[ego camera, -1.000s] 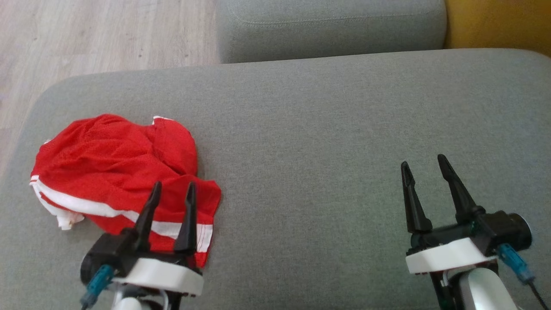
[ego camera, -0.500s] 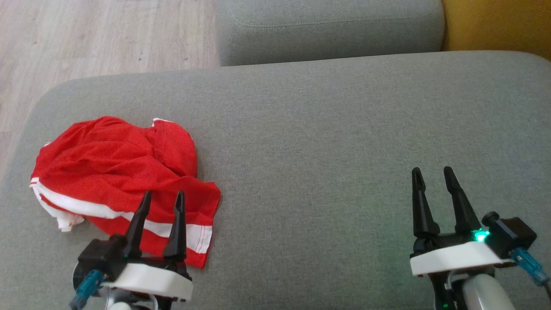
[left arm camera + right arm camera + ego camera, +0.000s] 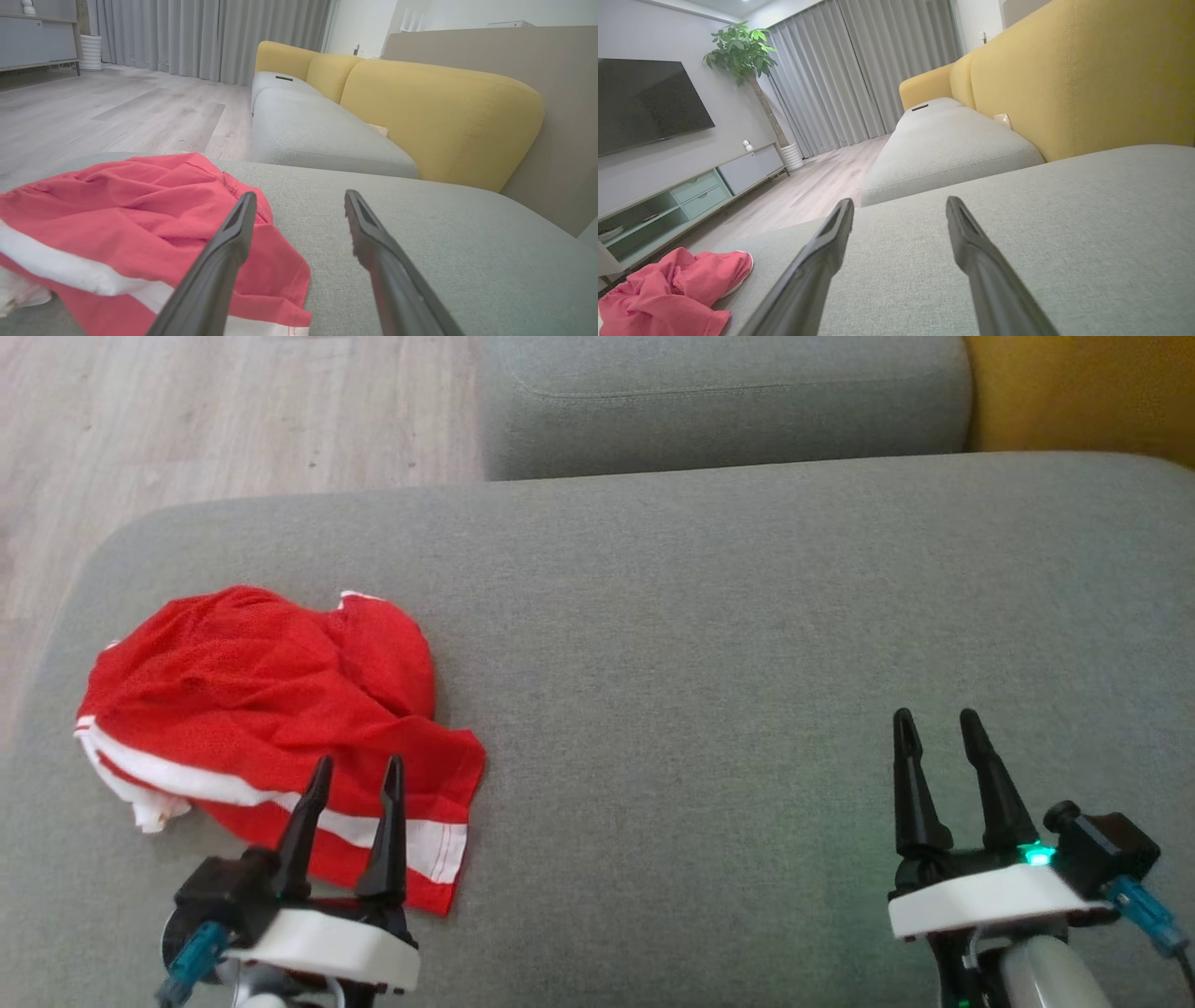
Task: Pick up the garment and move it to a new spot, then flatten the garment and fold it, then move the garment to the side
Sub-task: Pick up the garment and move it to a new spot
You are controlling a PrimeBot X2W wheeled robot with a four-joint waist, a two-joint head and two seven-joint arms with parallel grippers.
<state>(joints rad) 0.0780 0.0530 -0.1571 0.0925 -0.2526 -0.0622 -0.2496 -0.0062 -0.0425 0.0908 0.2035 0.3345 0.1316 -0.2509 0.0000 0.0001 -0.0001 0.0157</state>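
1. Crumpled red mesh garment [image 3: 252, 709], white-striped, lies near-left on grey fabric sofa seat [image 3: 700, 616].
2. Left claw [image 3: 359, 763] spread over its near edge, likely for pickup.
3. Right claw [image 3: 936, 714] spread, empty, well apart, right.

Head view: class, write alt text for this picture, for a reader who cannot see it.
A crumpled red garment with white stripes lies on the left of a grey sofa cushion. The robot's open left tool points at its near edge; the open right tool is over bare cushion at lower right.
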